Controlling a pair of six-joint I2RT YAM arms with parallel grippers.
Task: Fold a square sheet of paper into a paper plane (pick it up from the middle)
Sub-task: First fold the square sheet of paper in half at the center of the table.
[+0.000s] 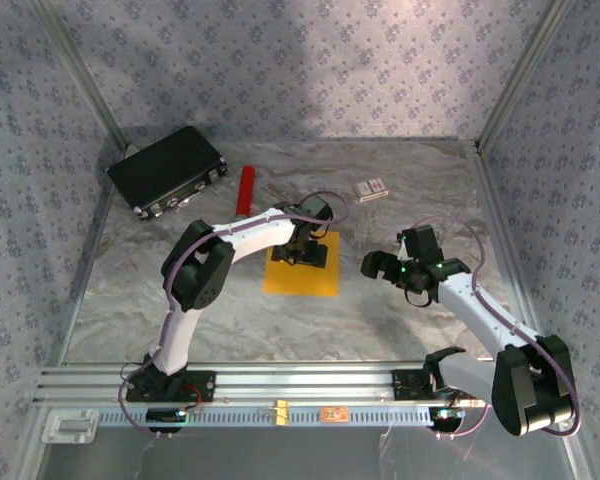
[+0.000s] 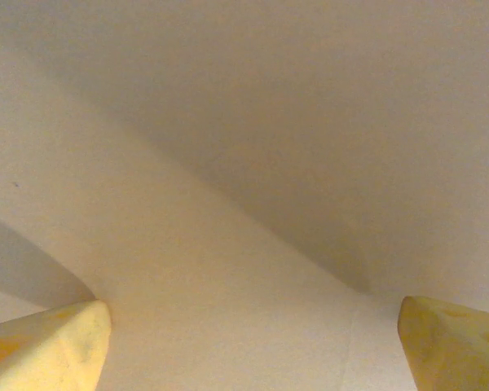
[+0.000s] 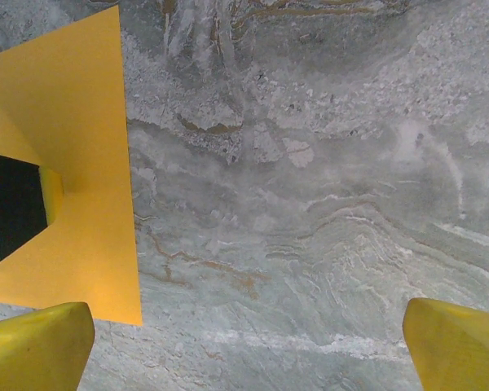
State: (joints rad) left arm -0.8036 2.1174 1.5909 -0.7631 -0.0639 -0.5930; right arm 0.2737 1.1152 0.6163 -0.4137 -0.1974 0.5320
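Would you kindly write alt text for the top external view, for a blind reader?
The left gripper is low over the middle of a flat orange-yellow sheet; the right gripper hangs beside it. A black case, red cylinder and small box lie behind.

Probably lab test cell: patterned walls (image 1: 310, 70), aluminium rail (image 1: 280, 383), marbled tabletop (image 1: 280, 325).

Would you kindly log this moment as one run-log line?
stage: pick-up, no fold yet | square sheet of paper: unfolded on table | left gripper: open, low over sheet | right gripper: open, over table beside sheet
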